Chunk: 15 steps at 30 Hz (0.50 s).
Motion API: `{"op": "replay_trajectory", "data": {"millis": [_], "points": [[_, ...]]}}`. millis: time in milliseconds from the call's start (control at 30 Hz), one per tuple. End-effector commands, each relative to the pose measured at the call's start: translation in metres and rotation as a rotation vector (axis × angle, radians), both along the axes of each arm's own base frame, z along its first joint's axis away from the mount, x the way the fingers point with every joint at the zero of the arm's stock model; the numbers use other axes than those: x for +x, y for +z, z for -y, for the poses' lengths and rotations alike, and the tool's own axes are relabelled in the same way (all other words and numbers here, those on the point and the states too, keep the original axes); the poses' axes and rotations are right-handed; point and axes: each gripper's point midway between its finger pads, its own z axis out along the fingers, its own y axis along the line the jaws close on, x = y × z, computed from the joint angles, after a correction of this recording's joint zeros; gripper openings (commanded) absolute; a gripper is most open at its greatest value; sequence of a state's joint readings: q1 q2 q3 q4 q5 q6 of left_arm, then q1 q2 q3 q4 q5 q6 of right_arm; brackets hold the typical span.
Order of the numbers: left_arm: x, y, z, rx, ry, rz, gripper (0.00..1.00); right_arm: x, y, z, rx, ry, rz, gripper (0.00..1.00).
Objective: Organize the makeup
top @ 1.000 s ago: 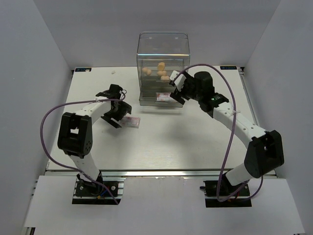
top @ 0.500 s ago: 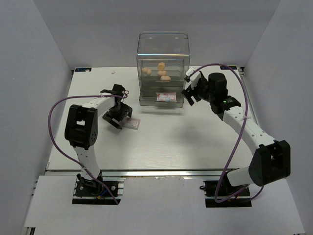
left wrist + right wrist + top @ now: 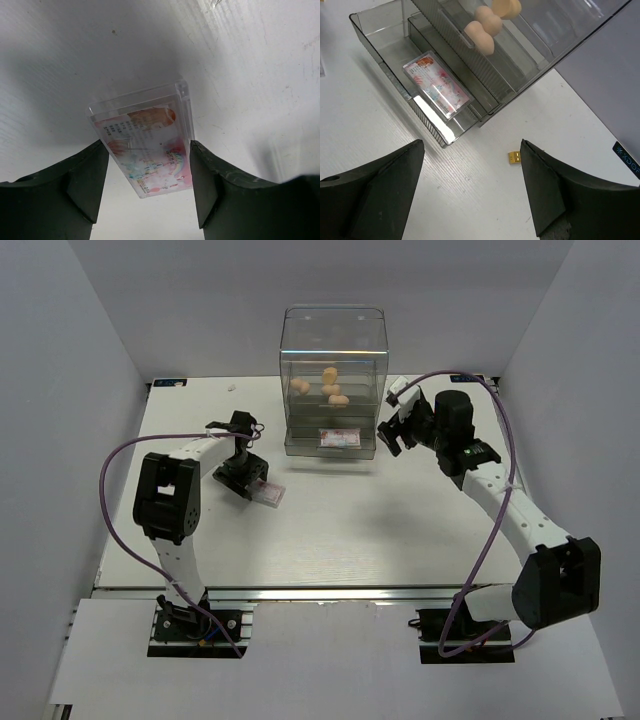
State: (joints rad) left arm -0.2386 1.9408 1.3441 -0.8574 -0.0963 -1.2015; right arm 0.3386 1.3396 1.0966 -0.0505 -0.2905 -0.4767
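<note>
- Left hand [image 3: 244,476]: grasping the loose packet [image 3: 145,125]. In the wrist view its fingers [image 3: 85,180] press on both long edges, closed across the short width.
- Loose packet: a flat pink-white card in a clear case. Its long axis runs straight out from the left hand, and from above it sticks out to the near right. It sits low, on or just off the surface [image 3: 350,530]; I cannot tell which.
- Key relation: the open bottom drawer [image 3: 380,55] lies to the far right of the left hand, across bare surface with nothing in between. The left arm is plainly the nearer one for this packet.
- Drawer box [image 3: 333,340]: tall and clear, at the far middle. Peach sponges [image 3: 484,37] sit in an upper tier.
- Stored packet [image 3: 436,90]: already lying flat in the bottom drawer, leaving room beside it.
- Judgement: the loose packet will need to turn to lie alongside the stored one, and the drawer's front wall is the lip to clear.
- Right hand [image 3: 397,425]: released and empty, fingers spread wide. It hangs just beside the box's right front corner and could crowd an approach from that side.
- Small gold piece [image 3: 515,157]: on the surface to the right of the drawer, too small to identify.
- No lipstick tubes are in sight.
</note>
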Motion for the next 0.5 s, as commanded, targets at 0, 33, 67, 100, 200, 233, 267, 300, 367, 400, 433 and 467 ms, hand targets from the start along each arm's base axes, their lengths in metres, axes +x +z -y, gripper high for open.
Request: {"op": "replay_trajectory", "data": {"millis": [0, 33, 67, 100, 200, 233, 267, 300, 367, 400, 433, 467], "points": [[-0.004, 0.020, -0.004, 0.013, -0.025, 0.034, 0.31, -0.004, 0.027, 0.004, 0.052, -0.004, 0.062, 0.82], [-0.004, 0.034, -0.002, -0.004, -0.033, 0.071, 0.28, -0.004, 0.027, 0.005, 0.053, -0.006, 0.061, 0.82], [-0.005, 0.041, 0.000, -0.017, -0.047, 0.091, 0.26, -0.006, 0.031, 0.005, 0.059, -0.005, 0.068, 0.82], [-0.010, 0.045, 0.003, -0.043, -0.058, 0.105, 0.21, -0.007, 0.031, 0.008, 0.061, -0.010, 0.070, 0.82], [-0.017, 0.075, 0.014, -0.126, -0.090, 0.208, 0.12, -0.011, 0.032, 0.012, 0.072, -0.016, 0.067, 0.82], [-0.018, 0.092, 0.017, -0.148, -0.097, 0.264, 0.11, -0.012, 0.030, 0.013, 0.075, -0.019, 0.063, 0.82], [-0.021, 0.099, 0.026, -0.190, -0.112, 0.280, 0.10, -0.014, 0.032, 0.014, 0.080, -0.019, 0.065, 0.82], [-0.019, 0.107, 0.032, -0.216, -0.123, 0.318, 0.09, -0.015, 0.031, 0.015, 0.085, -0.023, 0.063, 0.82], [-0.023, 0.121, 0.052, -0.285, -0.166, 0.355, 0.08, -0.018, 0.030, 0.017, 0.089, -0.025, 0.058, 0.82], [-0.018, 0.129, 0.062, -0.314, -0.187, 0.390, 0.08, -0.018, 0.030, 0.018, 0.095, -0.029, 0.054, 0.82], [-0.016, 0.139, 0.073, -0.345, -0.208, 0.413, 0.07, -0.019, 0.030, 0.018, 0.100, -0.027, 0.051, 0.82], [-0.017, 0.144, 0.089, -0.363, -0.236, 0.422, 0.07, -0.020, 0.032, 0.019, 0.109, -0.026, 0.050, 0.82]]}}
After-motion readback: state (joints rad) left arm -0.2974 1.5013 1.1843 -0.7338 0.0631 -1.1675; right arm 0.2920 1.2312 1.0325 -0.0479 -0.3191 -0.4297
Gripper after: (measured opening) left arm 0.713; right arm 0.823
